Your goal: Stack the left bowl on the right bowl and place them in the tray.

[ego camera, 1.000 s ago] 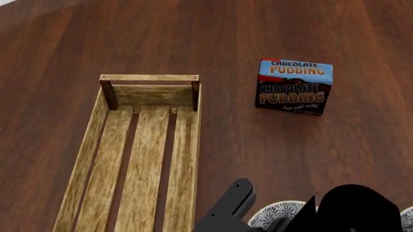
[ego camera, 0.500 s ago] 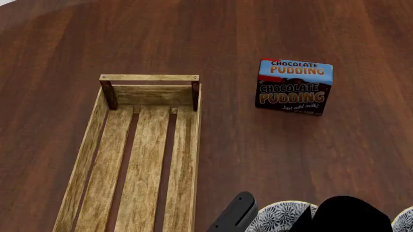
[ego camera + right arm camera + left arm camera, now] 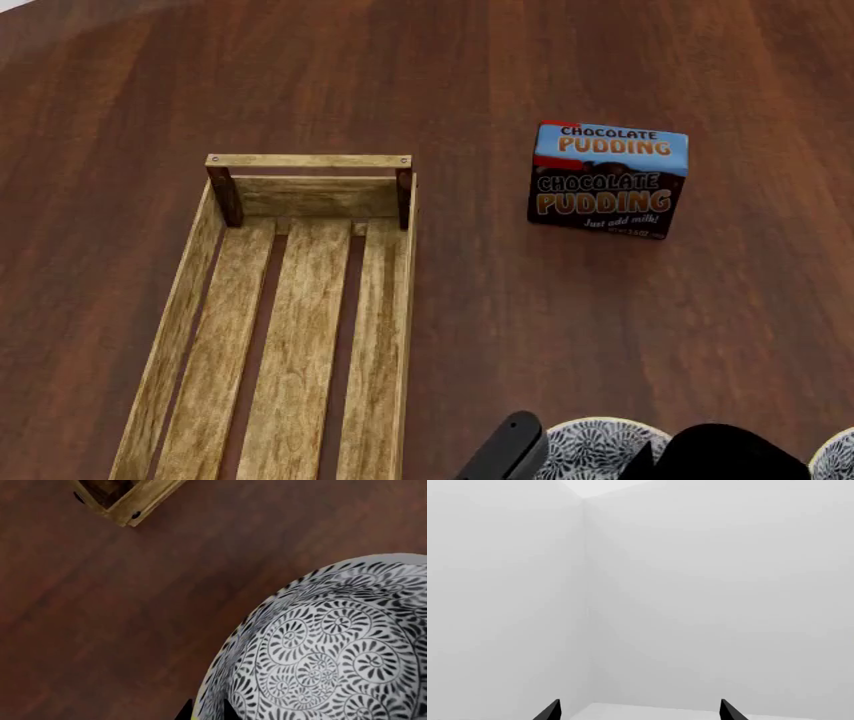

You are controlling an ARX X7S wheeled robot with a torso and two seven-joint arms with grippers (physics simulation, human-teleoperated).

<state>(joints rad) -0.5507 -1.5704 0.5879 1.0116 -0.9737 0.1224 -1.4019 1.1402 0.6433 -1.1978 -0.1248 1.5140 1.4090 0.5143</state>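
Observation:
The left bowl [image 3: 597, 447], white with black swirl patterns, shows at the bottom edge of the head view and fills much of the right wrist view [image 3: 333, 650]. My right gripper [image 3: 205, 713] is shut on its rim, one fingertip inside the rim and one outside. A sliver of the right bowl [image 3: 841, 452] peeks in at the bottom right corner. The tray [image 3: 174, 330], a long light-wood slatted crate, lies to the left, and its corner [image 3: 130, 510] appears in the right wrist view. My left gripper [image 3: 639, 711] is open, facing bare white walls.
A chocolate pudding box [image 3: 609, 180] stands on the dark wooden table [image 3: 534, 300], beyond the bowls and right of the tray. My black right arm [image 3: 731, 455] covers part of the space between the two bowls.
My right arm has drawn back toward the bottom edge of the head view, uncovering more of the left bowl. The tray and pudding box have stayed put.

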